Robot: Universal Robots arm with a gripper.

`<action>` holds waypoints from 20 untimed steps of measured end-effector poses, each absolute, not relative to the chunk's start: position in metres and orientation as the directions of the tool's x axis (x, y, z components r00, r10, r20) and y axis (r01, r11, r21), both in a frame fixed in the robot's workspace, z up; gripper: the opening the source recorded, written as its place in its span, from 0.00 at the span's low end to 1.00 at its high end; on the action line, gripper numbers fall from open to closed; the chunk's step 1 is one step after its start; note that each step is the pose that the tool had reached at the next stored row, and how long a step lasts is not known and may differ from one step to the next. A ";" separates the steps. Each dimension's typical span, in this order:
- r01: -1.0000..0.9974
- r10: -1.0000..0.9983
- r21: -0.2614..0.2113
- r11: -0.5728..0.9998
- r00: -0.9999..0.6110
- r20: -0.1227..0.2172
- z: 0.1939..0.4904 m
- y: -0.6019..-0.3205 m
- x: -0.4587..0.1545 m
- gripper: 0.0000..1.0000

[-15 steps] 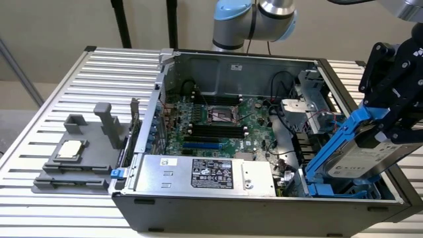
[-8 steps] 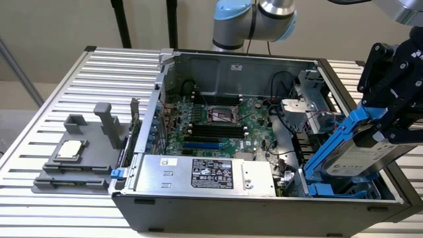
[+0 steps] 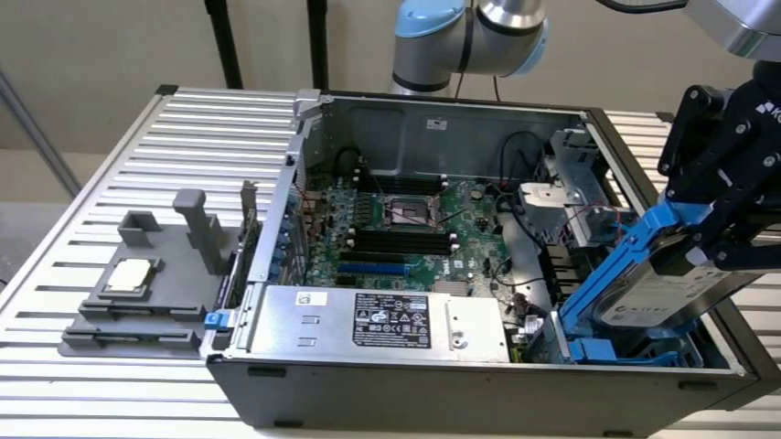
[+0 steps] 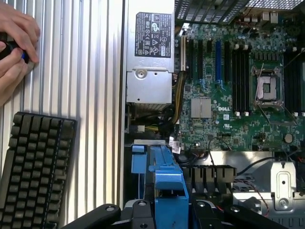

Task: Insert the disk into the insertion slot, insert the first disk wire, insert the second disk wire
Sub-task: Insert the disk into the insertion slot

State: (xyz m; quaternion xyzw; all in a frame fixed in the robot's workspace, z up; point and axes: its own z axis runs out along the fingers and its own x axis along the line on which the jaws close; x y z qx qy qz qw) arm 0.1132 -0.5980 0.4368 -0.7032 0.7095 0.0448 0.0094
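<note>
Where the open computer case (image 3: 427, 102) sits on the slatted metal tabletop (image 3: 208, 123), we see the pincer (image 3: 714, 251) over the case's near corner on the exterior view's right, pinching the disk (image 3: 659, 294) by its upper end. The disk is tilted inside its blue frame (image 3: 616, 270), with the lower end dipping into that corner of the case. There the insertion slot (image 3: 610, 352) shows its blue tabs. We cannot tell whether the frame has entered the slot or only touches its mouth. The disk's white label carries print too small for us to read.

Inside the case, along its front wall, lies a silver power supply (image 3: 379, 320) with a black label of white print and symbols. None of that print is legible to us. A small white sticker sits beside the label. Behind the power supply, the green motherboard (image 3: 403, 219) covers the case floor.

Outside the case, on the exterior view's left, a grey plastic holder (image 3: 146, 306) carries a square processor chip (image 3: 130, 274).

In the wrist view we read "DELL" in white on the motherboard (image 4: 224, 117). The power supply (image 4: 148, 81) lies just beside the board, with its black label (image 4: 152, 35) on top. The pincer (image 4: 167, 210) has its black fingers (image 4: 138, 210) pressed to the blue frame (image 4: 164, 176). Outside the case, on the tabletop (image 4: 95, 71), are a black keyboard (image 4: 35, 167) and a person's hand (image 4: 14, 43).
</note>
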 end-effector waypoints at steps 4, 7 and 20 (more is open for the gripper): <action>-0.999 -0.997 0.052 0.005 -0.009 -0.079 0.434 -0.599 0.114 0.33; -0.999 -0.996 0.053 0.003 -0.008 -0.084 0.432 -0.600 0.114 0.33; -0.998 -0.993 0.055 -0.006 0.000 -0.119 0.420 -0.604 0.115 0.33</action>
